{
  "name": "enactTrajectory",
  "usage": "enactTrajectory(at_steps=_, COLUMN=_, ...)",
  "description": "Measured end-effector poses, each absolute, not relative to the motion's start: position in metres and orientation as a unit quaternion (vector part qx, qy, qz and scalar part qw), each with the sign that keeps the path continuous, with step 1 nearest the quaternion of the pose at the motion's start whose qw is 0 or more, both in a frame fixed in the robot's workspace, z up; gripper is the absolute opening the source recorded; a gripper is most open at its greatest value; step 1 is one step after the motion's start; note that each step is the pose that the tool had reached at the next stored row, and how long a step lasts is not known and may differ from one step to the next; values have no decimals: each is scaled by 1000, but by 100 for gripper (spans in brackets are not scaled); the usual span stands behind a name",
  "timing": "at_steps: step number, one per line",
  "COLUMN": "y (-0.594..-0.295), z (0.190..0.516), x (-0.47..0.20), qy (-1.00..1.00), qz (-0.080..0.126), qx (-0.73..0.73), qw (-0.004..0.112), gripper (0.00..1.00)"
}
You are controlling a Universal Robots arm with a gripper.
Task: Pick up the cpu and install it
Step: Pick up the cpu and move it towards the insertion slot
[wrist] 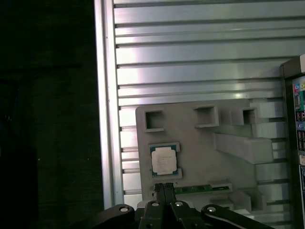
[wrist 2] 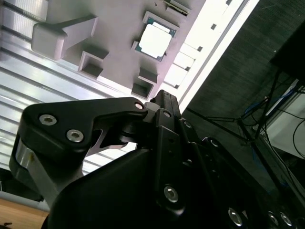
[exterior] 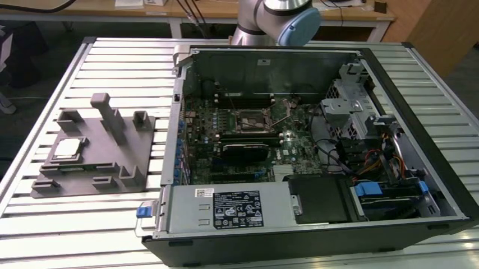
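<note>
On my exterior view I see the open PC case [exterior: 299,242] on the slatted tabletop [exterior: 82,227], grey tray [exterior: 97,161] parked at its 9 o'clock.

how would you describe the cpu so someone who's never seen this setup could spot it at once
On the slatted metal table, to the exterior view's left of the open computer case, lies a grey plastic tray with upright posts. The cpu sits flat in a square recess toward the tray's left side in that view. It is the only silvery square among dull grey blocks.

cpu [exterior: 67,148] lying in grey tray [exterior: 93,152] | tray just beside open computer case [exterior: 284,63] | arm [exterior: 273,19] beyond case
</note>
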State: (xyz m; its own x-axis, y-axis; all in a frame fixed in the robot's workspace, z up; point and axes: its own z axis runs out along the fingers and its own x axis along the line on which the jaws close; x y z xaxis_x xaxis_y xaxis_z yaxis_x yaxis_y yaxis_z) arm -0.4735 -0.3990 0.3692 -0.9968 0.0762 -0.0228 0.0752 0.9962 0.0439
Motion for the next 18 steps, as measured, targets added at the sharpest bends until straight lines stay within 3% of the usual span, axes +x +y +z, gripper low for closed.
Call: enactTrajectory(at_steps=18, y=-403, z=350, x=-472, qy=999, qz=22, qx=35, qw=18, gripper=11)
